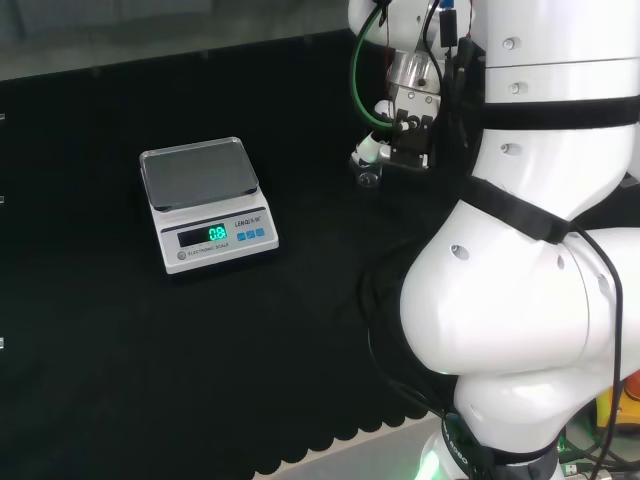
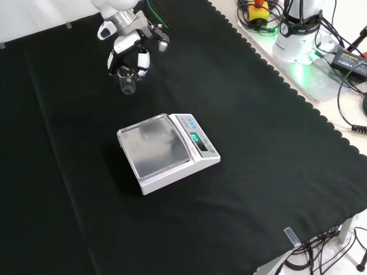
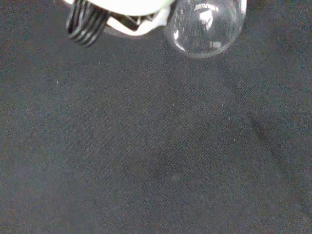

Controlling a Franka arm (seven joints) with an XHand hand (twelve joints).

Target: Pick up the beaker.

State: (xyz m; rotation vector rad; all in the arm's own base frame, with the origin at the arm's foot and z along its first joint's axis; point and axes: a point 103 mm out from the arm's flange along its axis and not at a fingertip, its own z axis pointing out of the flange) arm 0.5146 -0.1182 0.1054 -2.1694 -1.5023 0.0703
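Note:
A small clear glass beaker [image 2: 127,81] is held just above the black cloth, beyond the scale in the front view. The black and white hand [image 2: 133,47] hangs just above and behind it. Its fingers [image 2: 142,62] reach down to either side of the beaker's rim and hold it. In the head view the beaker [image 1: 367,172] sits just left of the arm's white links, with the hand [image 1: 398,125] over it and one fingertip near the rim. The wrist view shows the beaker [image 3: 204,24] close by, beside a ribbed black finger [image 3: 87,22].
A white electronic scale [image 2: 168,150] with a steel pan and a lit green display stands mid-cloth, nearer the camera than the beaker in the front view. In the head view the scale [image 1: 207,204] sits left of the beaker. Cables and the arm's base [image 2: 298,34] lie past the cloth's scalloped edge.

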